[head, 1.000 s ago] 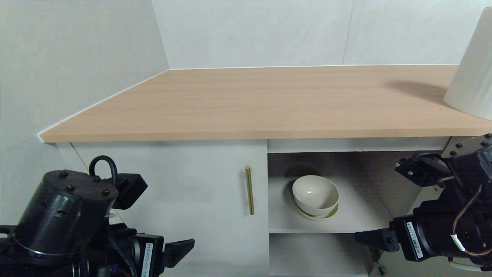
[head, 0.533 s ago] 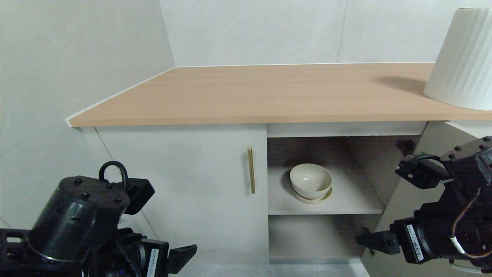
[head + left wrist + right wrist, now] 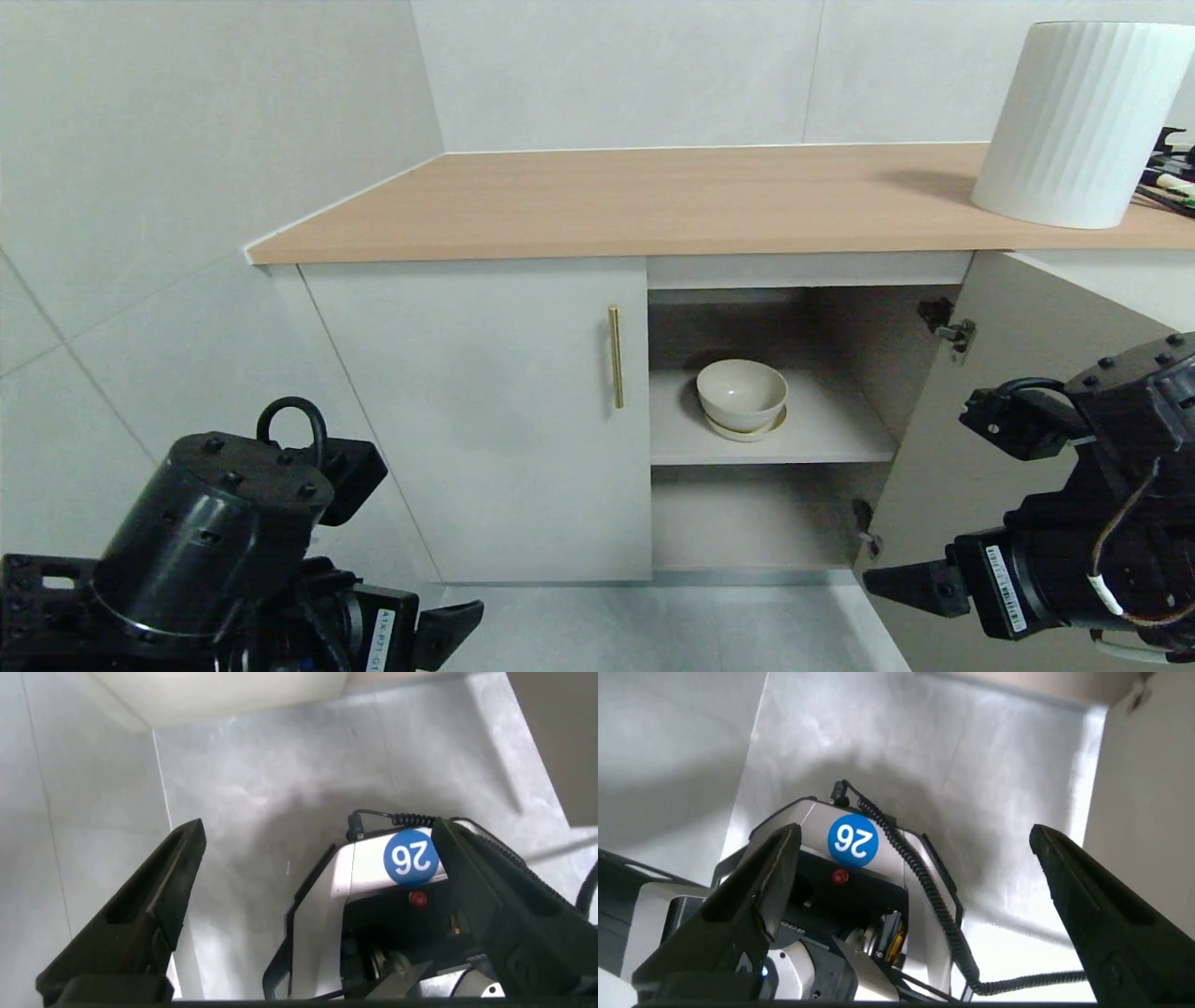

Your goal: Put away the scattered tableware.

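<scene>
The bowl is seated upright on a plate; both are located on the upper shelf of the cabinet, in the open right compartment, towards the left side of that shelf; a lower compartment is seen beneath the shelf through the same opening.

The left door is shut; a brass handle is mounted vertically near its right edge. The right door is swung out towards the near right; an upper hinge and a lower hinge are fitted along its inner side.

The cabinet is topped by a wooden counter, which is set into a corner of tiled wall; a white ribbed cylinder is stood on it at the far right (dark items just beyond it at the right edge are too small to be identified).

The left gripper is held low at the near left, well apart from the cabinet, above the grey floor; its fingers are spread wide, with nothing between them. The right gripper is held low at the near right, near the open right door; its fingers are likewise spread apart, and nothing is gripped.
</scene>
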